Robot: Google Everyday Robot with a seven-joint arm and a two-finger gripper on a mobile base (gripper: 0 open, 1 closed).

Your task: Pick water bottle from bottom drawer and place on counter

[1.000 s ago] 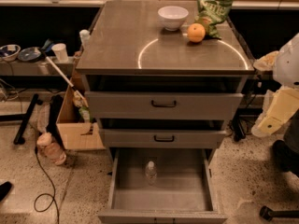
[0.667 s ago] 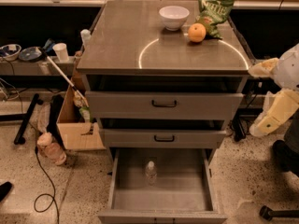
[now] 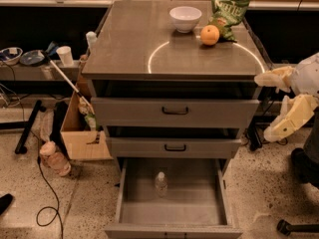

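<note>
The water bottle (image 3: 160,183), small and clear with a white cap, stands upright in the middle of the open bottom drawer (image 3: 134,214). The counter (image 3: 134,44) is the flat grey-brown top of the cabinet with a bright arc on it. My gripper (image 3: 264,107) is at the right edge of the view, beside the cabinet's right side at the height of the top drawer. Its two cream fingers (image 3: 288,121) are spread apart and hold nothing. It is well above and to the right of the bottle.
On the counter's back stand a white bowl (image 3: 185,18), an orange (image 3: 210,34) and a green chip bag (image 3: 227,14). The two upper drawers (image 3: 174,112) are slightly ajar. A cardboard box (image 3: 82,133), a pinkish bottle (image 3: 54,158) and cables lie on the floor at left.
My gripper has shifted a little to the left, closer to the cabinet's right side. The bottle and drawers have not moved.
</note>
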